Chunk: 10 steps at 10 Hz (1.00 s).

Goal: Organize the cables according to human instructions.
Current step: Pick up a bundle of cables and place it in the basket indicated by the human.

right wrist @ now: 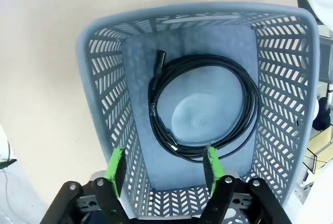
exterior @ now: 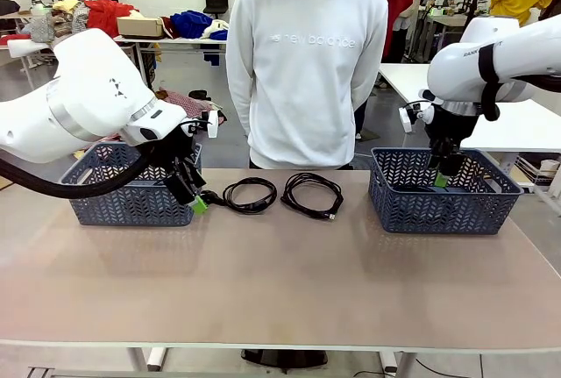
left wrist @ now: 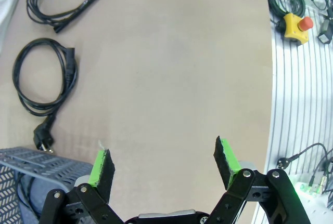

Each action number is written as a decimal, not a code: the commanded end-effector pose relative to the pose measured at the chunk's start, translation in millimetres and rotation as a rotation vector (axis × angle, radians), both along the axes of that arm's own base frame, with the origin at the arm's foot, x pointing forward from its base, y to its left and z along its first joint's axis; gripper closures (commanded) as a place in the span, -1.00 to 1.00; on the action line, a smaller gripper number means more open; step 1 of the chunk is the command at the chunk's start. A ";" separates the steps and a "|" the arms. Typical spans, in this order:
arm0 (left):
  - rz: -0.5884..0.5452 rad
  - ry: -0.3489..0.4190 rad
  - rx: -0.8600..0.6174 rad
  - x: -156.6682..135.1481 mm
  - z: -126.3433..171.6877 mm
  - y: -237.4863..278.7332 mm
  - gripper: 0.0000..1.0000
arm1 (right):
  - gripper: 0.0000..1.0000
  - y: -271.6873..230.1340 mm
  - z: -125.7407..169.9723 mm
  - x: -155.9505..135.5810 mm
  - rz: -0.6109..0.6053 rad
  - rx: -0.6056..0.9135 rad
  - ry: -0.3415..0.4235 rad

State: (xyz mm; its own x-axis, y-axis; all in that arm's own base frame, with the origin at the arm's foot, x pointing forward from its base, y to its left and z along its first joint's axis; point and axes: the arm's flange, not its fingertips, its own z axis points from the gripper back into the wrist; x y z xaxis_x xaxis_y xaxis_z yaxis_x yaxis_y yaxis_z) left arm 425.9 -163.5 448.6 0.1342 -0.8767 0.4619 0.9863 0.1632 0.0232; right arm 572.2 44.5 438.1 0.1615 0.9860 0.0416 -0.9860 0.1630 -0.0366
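Hovering released, left pincer (left wrist: 163,150) beside left basket (exterior: 131,204) | right pincer (right wrist: 163,157) released above cable (right wrist: 154,107) in right basket (right wrist: 106,78)

Front camera looks across the worktop (exterior: 280,281) at the person (exterior: 307,71). Left wrist camera looks down, close, at two cables (left wrist: 74,76) the front one sees too. Right wrist camera looks down into a basket (right wrist: 104,104).

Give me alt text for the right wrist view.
A coiled black cable lies flat in a blue-grey basket, seen from above. The right gripper hangs open over the basket's near end, holding nothing.
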 end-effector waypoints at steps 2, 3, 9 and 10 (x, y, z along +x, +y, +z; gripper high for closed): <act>0.001 0.002 -0.002 -0.1 0.5 0.9 -1.00 | -1.00 2.8 2.6 2.0 -0.008 0.000 0.020; 0.001 0.002 -0.002 -0.1 0.5 0.9 -1.00 | -1.00 3.4 2.7 2.0 -0.009 -0.001 0.027; 0.001 0.002 -0.002 -0.1 0.5 0.9 -1.00 | -1.00 2.2 -1.3 -1.5 0.001 0.000 0.013; 0.001 0.002 -0.002 -0.1 0.5 0.9 -1.00 | -1.00 2.7 -1.3 -1.5 0.000 0.000 0.013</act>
